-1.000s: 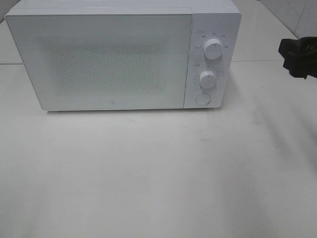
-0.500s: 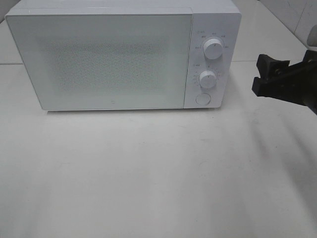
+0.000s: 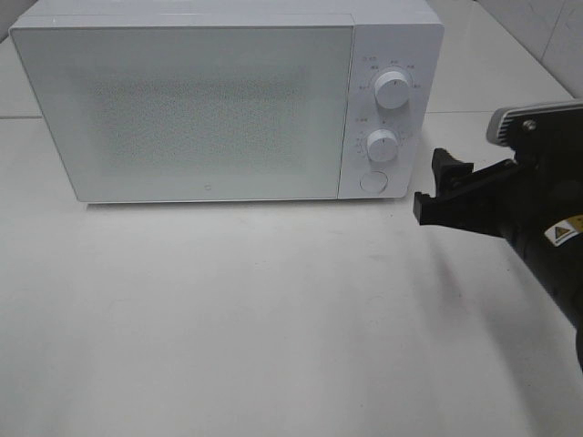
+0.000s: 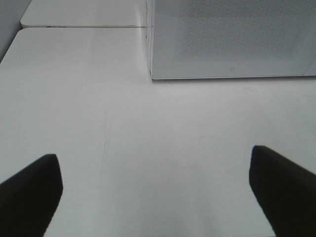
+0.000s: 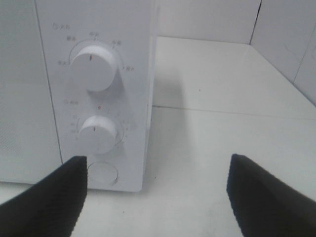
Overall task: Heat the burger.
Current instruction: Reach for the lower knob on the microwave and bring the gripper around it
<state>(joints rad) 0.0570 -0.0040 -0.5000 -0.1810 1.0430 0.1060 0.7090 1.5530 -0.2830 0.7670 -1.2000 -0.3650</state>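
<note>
Your left end effector (image 4: 153, 155) hangs high over the desk (image 3: 273, 319), in front of the near left corner of the microwave (image 3: 228, 105). Its fingers are spread wide with nothing between them. Leave it parked, but watch that it is not in the way if the door has to swing.

Your right end effector (image 3: 432, 185) is also wide apart and empty. It sits just beside the microwave's right front corner, not touching, and points at the control panel.

The burger shows in no view. The door (image 4: 232, 34) is shut and its frosted face hides the inside, so you cannot tell whether the burger is already in there. I judge that it likely is, and that the step in hand is setting the controls.

Nearest on the panel is the round button (image 5: 102, 174) at its foot. It probably releases the door, so keep off it unless you mean to open. Above it sits the lower knob (image 5: 97, 133), then the upper knob (image 5: 96, 66).

Set a finger on either side of the chosen knob, close gently, and twist about its axis without shoving the cabinet back.

Nothing stands between the end effector and the panel. Beyond lies only the wall (image 5: 212, 19).
</note>
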